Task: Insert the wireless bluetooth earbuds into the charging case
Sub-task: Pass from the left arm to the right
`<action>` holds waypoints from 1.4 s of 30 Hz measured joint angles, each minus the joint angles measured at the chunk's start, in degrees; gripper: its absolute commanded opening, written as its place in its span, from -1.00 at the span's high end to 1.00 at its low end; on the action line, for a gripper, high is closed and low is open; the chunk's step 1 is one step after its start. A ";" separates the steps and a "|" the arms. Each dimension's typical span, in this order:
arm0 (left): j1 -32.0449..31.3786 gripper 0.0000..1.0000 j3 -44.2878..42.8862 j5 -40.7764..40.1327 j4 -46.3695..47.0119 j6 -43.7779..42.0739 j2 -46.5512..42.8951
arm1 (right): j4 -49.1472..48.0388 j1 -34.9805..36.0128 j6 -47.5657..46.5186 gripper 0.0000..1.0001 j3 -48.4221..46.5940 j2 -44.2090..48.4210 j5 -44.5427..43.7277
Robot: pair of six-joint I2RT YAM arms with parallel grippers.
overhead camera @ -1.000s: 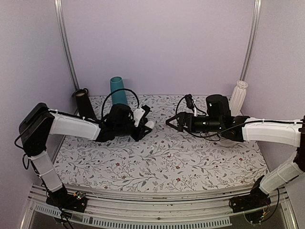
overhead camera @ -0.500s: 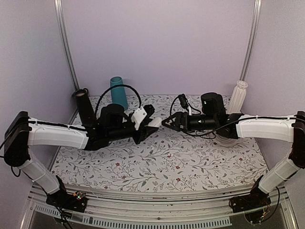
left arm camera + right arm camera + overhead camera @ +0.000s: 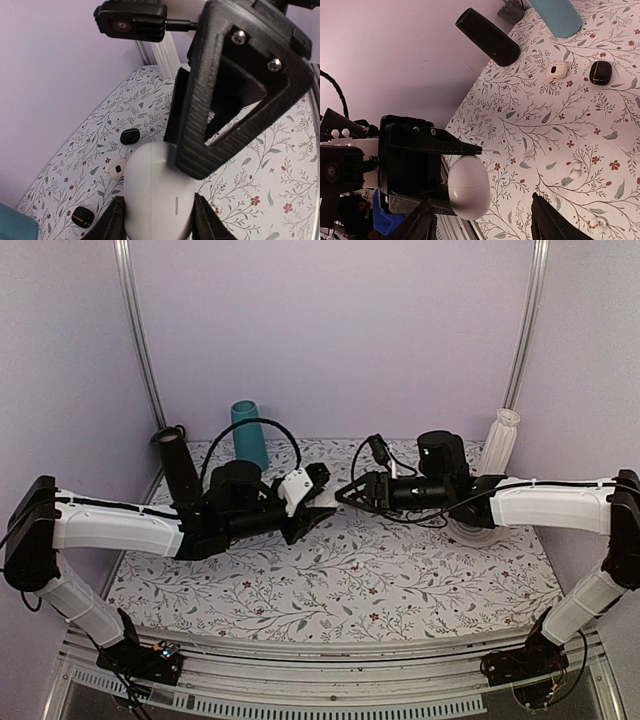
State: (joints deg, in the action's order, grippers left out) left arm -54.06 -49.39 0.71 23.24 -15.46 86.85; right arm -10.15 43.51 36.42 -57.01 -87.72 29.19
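My left gripper (image 3: 316, 504) is shut on the charging case (image 3: 325, 500), a glossy white pebble with its lid closed, and holds it above the table. In the left wrist view the case (image 3: 157, 195) sits between my fingers. My right gripper (image 3: 345, 494) is open and meets the case from the right, one black finger (image 3: 235, 100) lying over the case's tip. In the right wrist view the case (image 3: 469, 186) hangs between the spread right fingers (image 3: 547, 222). Two tiny white earbuds (image 3: 576, 170) (image 3: 597, 223) lie on the floral mat; one shows in the left wrist view (image 3: 216, 201).
A white round piece with a dark centre (image 3: 556, 70) and a black lump (image 3: 600, 72) lie toward the back, with a second black lump (image 3: 81, 216) nearby. A teal cup (image 3: 248, 430), a black cylinder (image 3: 180, 462) and a white ridged piece (image 3: 500, 443) stand along the back.
My left arm has carried the case right and up toward the middle. My right gripper has moved left until its fingers reach the case.
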 measured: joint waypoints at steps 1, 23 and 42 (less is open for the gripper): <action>-0.11 0.49 0.00 -0.07 0.00 -0.09 0.00 | -0.24 0.04 0.13 -0.19 -0.07 -0.13 0.04; -0.44 0.45 -0.11 0.13 0.11 0.52 0.17 | -2.91 1.05 2.47 0.92 -0.83 -1.27 0.48; 0.96 -0.37 -0.72 11.72 -4.07 4.44 -2.49 | 7.15 1.29 -9.97 0.95 -4.55 1.42 2.29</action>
State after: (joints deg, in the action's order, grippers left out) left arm -53.10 -50.11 12.43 19.18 -11.03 84.36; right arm -3.01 44.80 26.46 -61.56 -86.30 31.48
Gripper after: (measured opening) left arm 0.689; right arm 0.192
